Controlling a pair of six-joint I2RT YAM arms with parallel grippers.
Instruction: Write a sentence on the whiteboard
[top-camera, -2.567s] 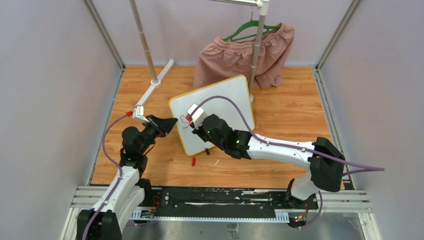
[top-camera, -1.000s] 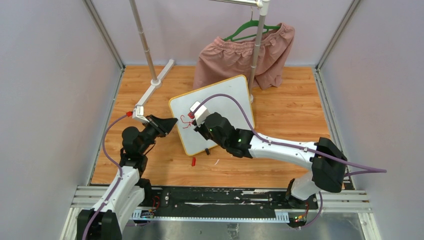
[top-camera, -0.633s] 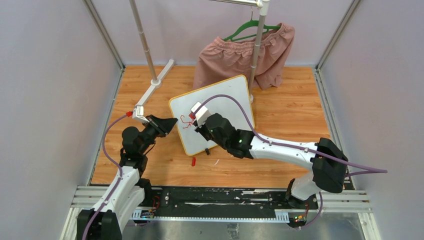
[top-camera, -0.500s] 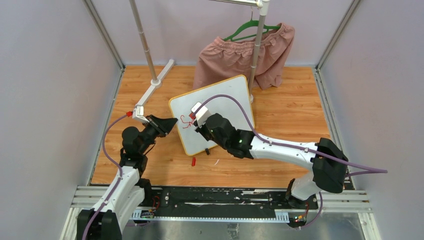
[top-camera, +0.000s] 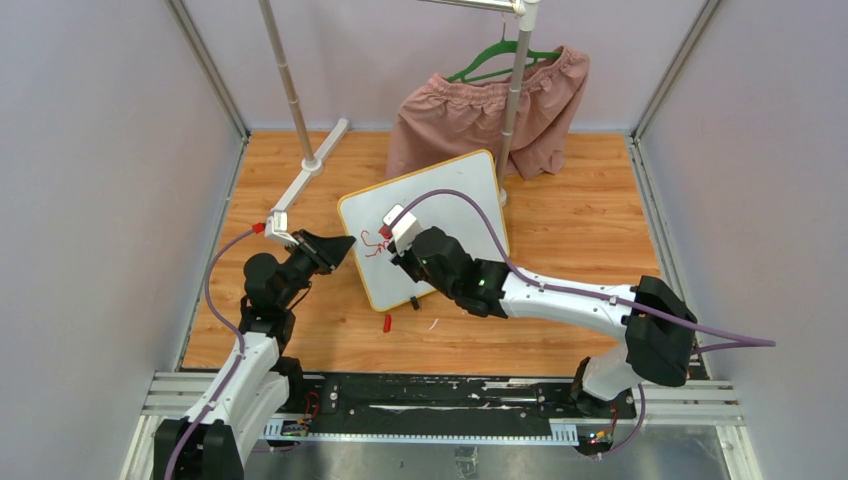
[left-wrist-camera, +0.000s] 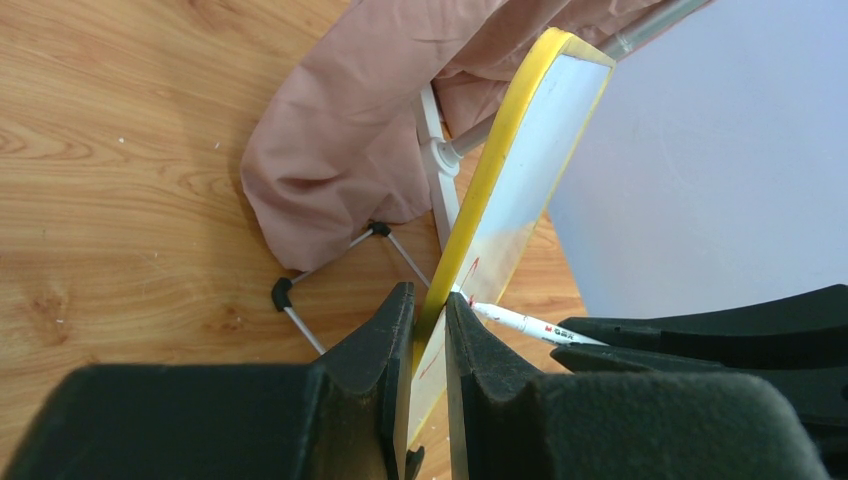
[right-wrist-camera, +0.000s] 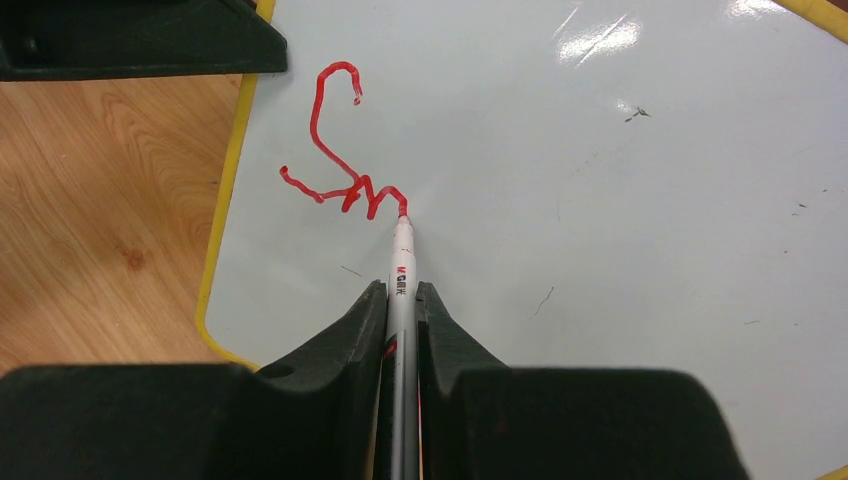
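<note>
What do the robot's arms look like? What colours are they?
The left arm and right arm are white tubes with chunky black joints. A purple cable runs along each one. The right arm has a tiny green light and a white box near its wrist. The jaws are black and wedge-shaped.

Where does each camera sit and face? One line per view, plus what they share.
Top: above, behind the arm bases, looking down at the table; both arms, left hand and right hand show.
Left wrist: on the left arm, looking along its fingers clamped on the whiteboard's edge.
Right wrist: on the right arm, looking past its fingers and marker at the red writing.
Shared: the whiteboard, in all three.
</note>
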